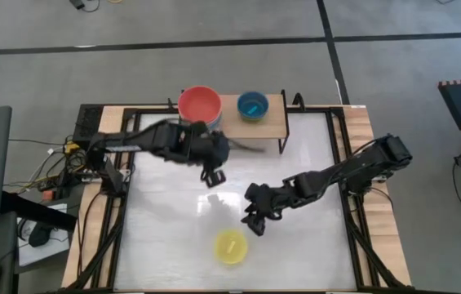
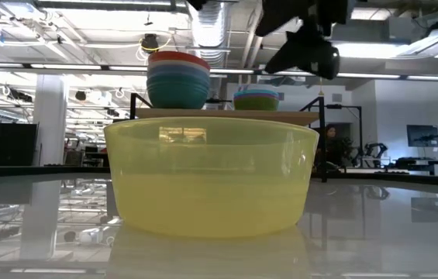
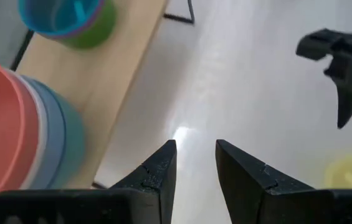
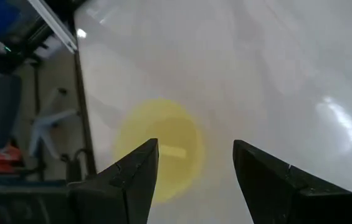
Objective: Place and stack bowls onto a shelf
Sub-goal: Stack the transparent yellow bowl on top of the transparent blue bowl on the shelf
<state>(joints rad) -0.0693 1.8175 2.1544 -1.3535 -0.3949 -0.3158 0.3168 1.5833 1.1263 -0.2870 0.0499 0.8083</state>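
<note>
The yellow bowl (image 1: pixel 231 246) is sitting alone on the table (image 1: pixel 165 237), last one off the shelf (image 1: pixel 271 107). The right gripper (image 1: pixel 254 222) is hovering beside it, fingers spread, seemingly lining up; the left gripper (image 1: pixel 212 175), slightly parted and empty, is hanging near the stacks.

The white glossy table top (image 1: pixel 173 245) sits in a black metal frame with light wooden side strips (image 1: pixel 366 131). Off its left edge lies a tangle of yellow and orange cables (image 1: pixel 59 159). Dark lines (image 1: pixel 132 45) cross the grey floor. Beyond the table, the low view shows ceiling ducts (image 2: pixel 215 31) and a distant monitor (image 2: pixel 420 136).
</note>
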